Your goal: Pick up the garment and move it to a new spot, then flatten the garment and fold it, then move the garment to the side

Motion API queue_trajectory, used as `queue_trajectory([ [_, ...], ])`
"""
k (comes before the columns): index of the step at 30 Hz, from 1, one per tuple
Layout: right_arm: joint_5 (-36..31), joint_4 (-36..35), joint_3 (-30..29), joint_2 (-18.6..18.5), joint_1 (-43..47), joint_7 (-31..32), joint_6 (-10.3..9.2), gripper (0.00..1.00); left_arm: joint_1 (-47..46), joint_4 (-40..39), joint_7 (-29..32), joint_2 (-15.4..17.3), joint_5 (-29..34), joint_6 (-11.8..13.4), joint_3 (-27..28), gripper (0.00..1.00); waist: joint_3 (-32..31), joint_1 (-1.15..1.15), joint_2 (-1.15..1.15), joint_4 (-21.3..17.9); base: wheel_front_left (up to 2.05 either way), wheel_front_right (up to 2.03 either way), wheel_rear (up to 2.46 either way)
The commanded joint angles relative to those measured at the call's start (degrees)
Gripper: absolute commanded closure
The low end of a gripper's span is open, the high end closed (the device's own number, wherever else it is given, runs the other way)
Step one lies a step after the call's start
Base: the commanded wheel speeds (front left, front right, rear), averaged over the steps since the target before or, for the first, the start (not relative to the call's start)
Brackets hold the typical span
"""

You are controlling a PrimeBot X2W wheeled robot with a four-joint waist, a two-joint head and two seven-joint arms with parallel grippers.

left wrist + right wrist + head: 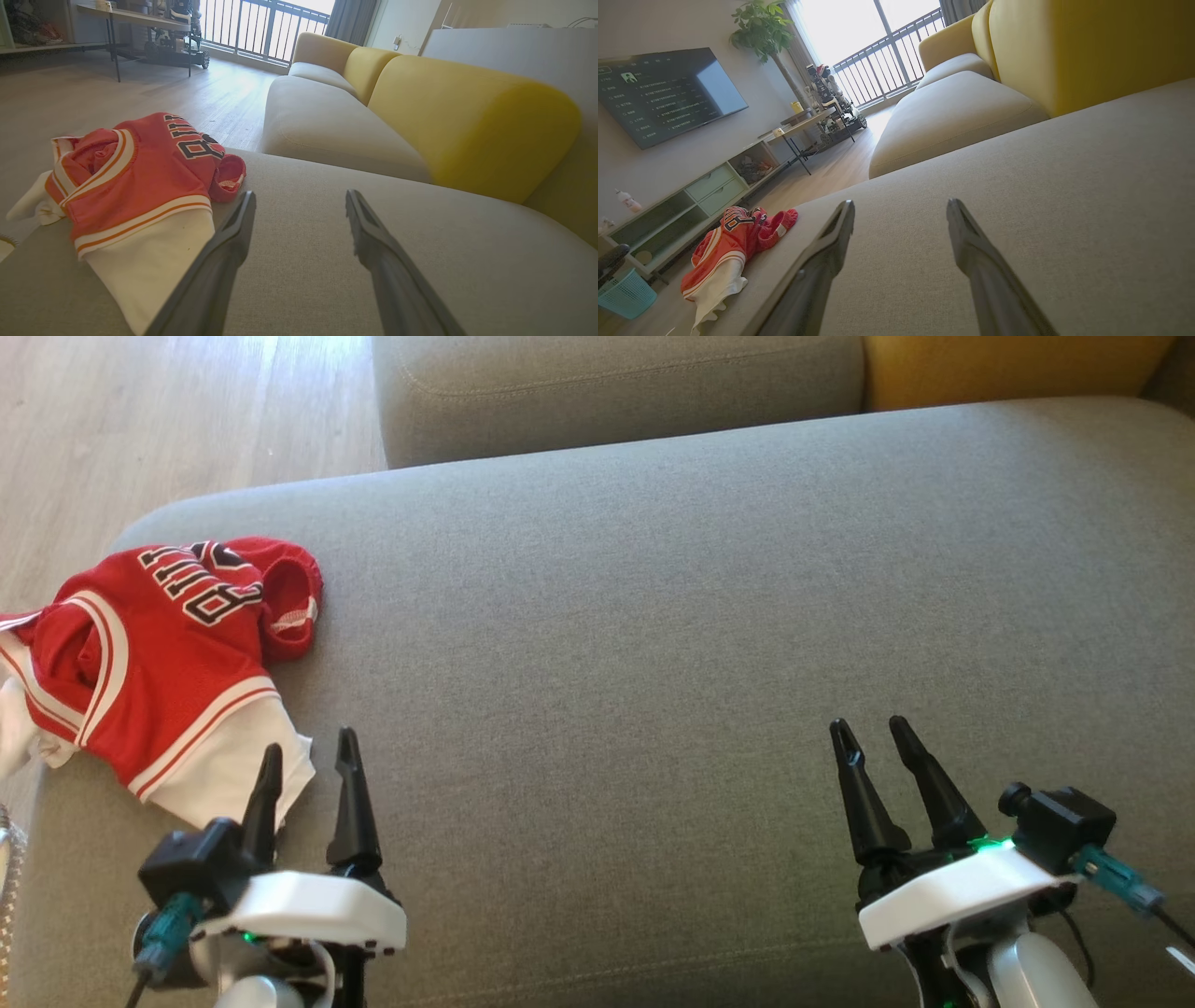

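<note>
Head view: crumpled red-and-white garment [159, 653] at left edge of grey sofa seat [653, 616]; left gripper [310, 740] lower left, right gripper [868, 721] lower right, both spread wide, empty. Left wrist view: garment at left, just beside that gripper. Right wrist view: garment lower left, well apart. Yet to be picked up, flattened, folded, by the look of it.

Garment [159, 653] occupies left of cushion [653, 616] (rest open)

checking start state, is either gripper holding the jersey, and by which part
Nothing is held: left gripper and right gripper are open, empty; the garment lies crumpled on the sofa.
</note>
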Motion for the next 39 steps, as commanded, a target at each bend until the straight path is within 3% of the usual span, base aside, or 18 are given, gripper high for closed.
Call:
queue_trajectory([
  [1,-1.9,-2.1,1.2,-0.6,-3.0,-1.2,-0.01,0.00,-1.5,-2.6,-0.9,0.4,1.7,-0.3,1.2,0.00,0.0,0.00,0.00,0.0,0.00,0.00,0.00],
  [6,-6.0,-2.2,1.1,-0.7,-3.2,-2.2,-0.01,0.00,-0.8,-2.1,-1.9,-1.1,4.5,-4.7,1.6,0.00,0.2,0.00,0.00,0.0,0.00,0.00,0.00],
  [21,-17.3,-2.4,1.1,-0.7,-3.6,-4.7,-0.01,0.00,1.0,-1.1,-4.5,-4.8,14.6,-10.8,6.2,0.00,0.0,0.00,0.00,-0.4,0.00,0.00,0.00],
  [28,-21.9,-2.7,1.9,-0.8,-3.7,-5.8,-0.01,0.00,1.6,-0.6,-5.5,-5.4,19.4,-12.1,6.8,0.00,0.0,0.00,0.00,-0.4,0.00,0.00,0.00],
  [39,-21.6,-2.4,1.8,-0.8,-3.7,-5.8,-0.01,0.00,1.5,0.5,-5.5,-5.5,18.9,-12.9,7.0,0.00,0.3,0.00,0.00,-0.3,0.00,0.00,0.00],
])
